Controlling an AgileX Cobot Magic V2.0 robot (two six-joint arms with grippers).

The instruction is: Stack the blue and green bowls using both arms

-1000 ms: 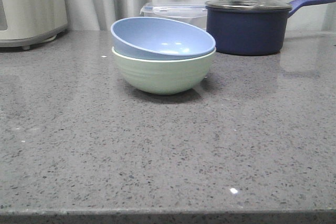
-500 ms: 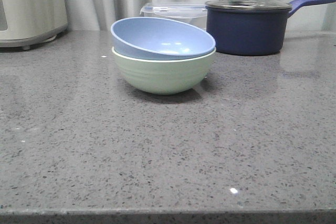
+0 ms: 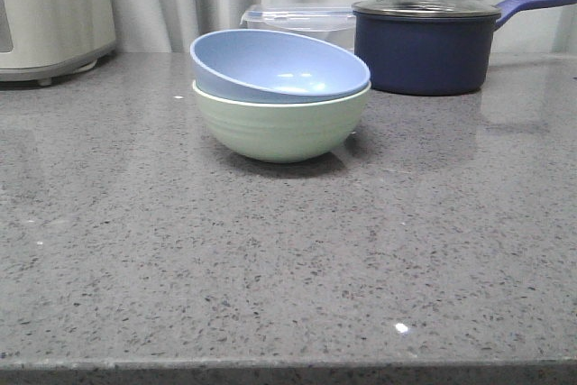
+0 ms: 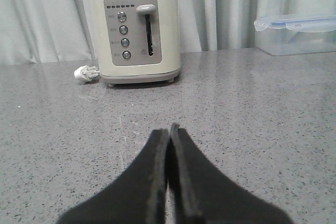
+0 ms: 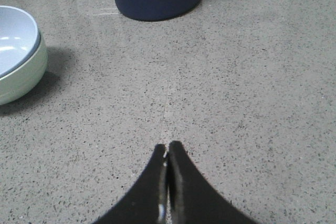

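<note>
Left pincer (image 4: 168,132) and right pincer (image 5: 168,148) both have fingertips pressed together, holding nothing.

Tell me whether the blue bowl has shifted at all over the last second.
No. The blue bowl sits tilted in the green bowl just as before, unchanged against the navy saucepan behind it.

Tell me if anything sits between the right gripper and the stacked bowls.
Nothing visible does. In the right wrist view, only bare countertop lies between the shut right gripper and the blue bowl nested in the green bowl.
</note>
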